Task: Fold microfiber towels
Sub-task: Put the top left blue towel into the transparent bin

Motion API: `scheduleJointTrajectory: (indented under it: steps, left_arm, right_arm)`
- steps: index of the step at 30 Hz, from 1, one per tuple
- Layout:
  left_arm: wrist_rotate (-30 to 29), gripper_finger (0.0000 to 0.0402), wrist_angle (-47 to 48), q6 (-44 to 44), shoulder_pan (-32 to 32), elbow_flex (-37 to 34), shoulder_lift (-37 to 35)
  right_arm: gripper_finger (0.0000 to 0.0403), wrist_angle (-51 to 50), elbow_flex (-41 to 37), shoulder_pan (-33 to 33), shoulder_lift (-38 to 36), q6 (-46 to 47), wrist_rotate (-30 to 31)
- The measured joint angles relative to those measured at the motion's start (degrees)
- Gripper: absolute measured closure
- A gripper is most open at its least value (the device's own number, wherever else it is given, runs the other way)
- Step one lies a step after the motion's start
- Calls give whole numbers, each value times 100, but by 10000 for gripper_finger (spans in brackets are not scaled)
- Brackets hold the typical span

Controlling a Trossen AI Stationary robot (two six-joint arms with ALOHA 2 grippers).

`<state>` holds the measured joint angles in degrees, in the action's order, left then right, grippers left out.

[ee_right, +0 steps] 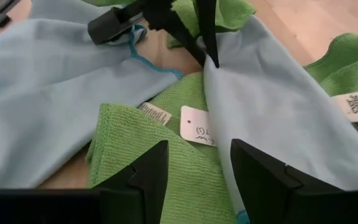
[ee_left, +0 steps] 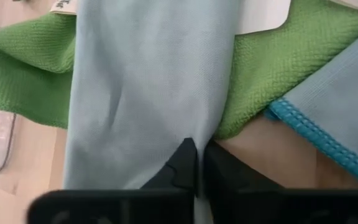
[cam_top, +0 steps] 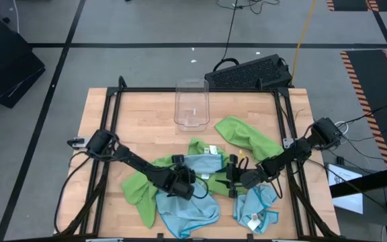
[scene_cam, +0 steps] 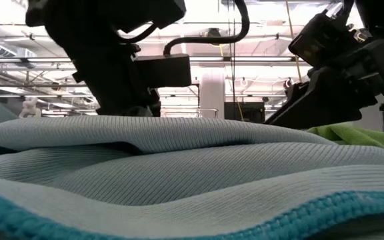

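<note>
We are seeing the left gripper (ee_left: 196, 163) pinching together on a fold of a blue towel (ee_left: 148, 93) at about 6 o'clock on the table (cam_top: 146, 111), with green towels (cam_top: 136, 188) bunching under and beside it. At 5 o'clock the right gripper (ee_right: 197, 165) is hovering with its fingers apart over a green towel (ee_right: 185, 174) and white tags (ee_right: 199, 130), gripping nothing. Another green towel (cam_top: 247, 134) is lying near 3 o'clock, the bin (cam_top: 191, 104) is standing at 12, and another blue towel (cam_top: 254, 212) is lying at 5.
</note>
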<state>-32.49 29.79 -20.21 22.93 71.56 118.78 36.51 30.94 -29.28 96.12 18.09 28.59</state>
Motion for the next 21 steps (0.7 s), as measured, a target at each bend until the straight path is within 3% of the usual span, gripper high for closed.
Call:
scheduleJointTrajectory:
  steps: [8,16,21]
  left_arm:
    - [86,393,159,-230,-21,-45,-443]
    - [-22,383,60,-170,-58,-17,-956]
    - [-59,394,8,-156,-55,-12,-992]
  right_arm:
    - [238,-1,18,-7,33,-11,448]
    - [238,22,590,69,104,-1028,460]
    - [238,6,982,275,527,-1408,446]
